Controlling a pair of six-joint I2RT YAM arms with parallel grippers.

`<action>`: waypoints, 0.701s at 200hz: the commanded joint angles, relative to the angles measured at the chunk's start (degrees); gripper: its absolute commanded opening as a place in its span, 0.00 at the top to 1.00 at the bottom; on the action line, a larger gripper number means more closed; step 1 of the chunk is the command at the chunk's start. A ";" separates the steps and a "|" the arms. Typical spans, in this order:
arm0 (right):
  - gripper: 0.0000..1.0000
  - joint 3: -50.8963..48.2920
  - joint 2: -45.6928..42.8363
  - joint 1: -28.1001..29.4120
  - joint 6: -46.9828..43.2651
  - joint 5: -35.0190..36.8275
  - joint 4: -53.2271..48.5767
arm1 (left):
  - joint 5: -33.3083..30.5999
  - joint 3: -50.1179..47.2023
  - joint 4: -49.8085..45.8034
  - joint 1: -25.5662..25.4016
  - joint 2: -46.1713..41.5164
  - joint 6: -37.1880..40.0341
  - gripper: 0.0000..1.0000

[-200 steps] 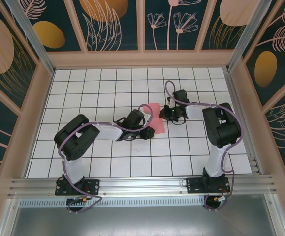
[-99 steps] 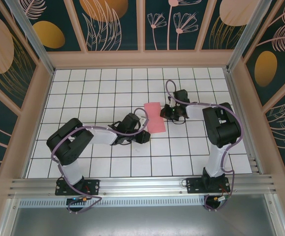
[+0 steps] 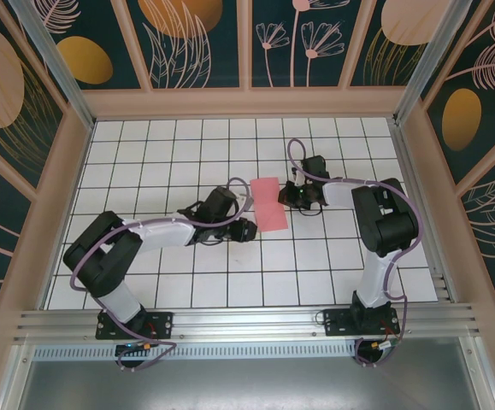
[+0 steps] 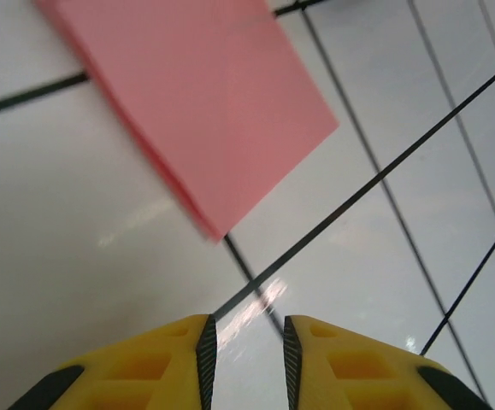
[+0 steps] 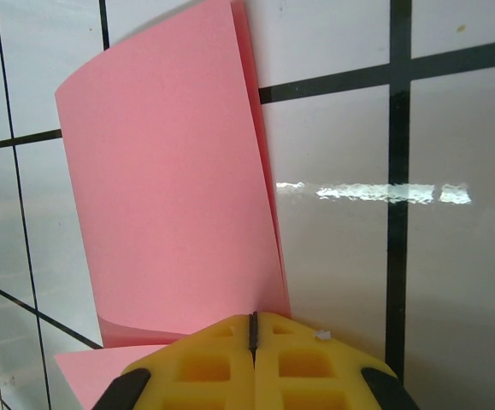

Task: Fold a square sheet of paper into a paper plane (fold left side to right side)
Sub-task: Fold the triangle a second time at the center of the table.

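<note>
The square sheet of paper (image 3: 267, 203) bulges: with your right gripper (image 5: 252, 329) pinching it, press its crease using your empty, slightly parted left gripper (image 4: 244, 342).

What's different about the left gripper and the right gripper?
The left gripper has its jaws slightly apart; the right gripper has its jaws pressed shut. The left gripper holds nothing, the folded salmon-pink paper sheet lying just ahead; the right gripper pinches that sheet's edge. Both have yellow jaws.

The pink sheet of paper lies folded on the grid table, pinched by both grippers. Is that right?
Not quite: only the right gripper pinches the folded sheet of paper. The left wrist view shows the left gripper short of it, jaws apart on nothing.
</note>
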 commanded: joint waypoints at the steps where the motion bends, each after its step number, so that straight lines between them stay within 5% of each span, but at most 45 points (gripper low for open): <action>1: 0.96 -0.69 1.50 0.55 -0.29 3.56 -0.30 | 4.08 6.19 -1.63 0.02 4.83 2.48 0.70; 51: 0.96 -0.51 1.54 1.11 -0.01 3.26 -0.34 | 5.80 12.66 -1.45 0.02 13.92 3.05 0.70; 140: 0.95 -2.69 -9.13 1.23 0.51 0.93 -1.78 | 2.36 7.81 -1.22 -0.02 15.41 2.64 0.71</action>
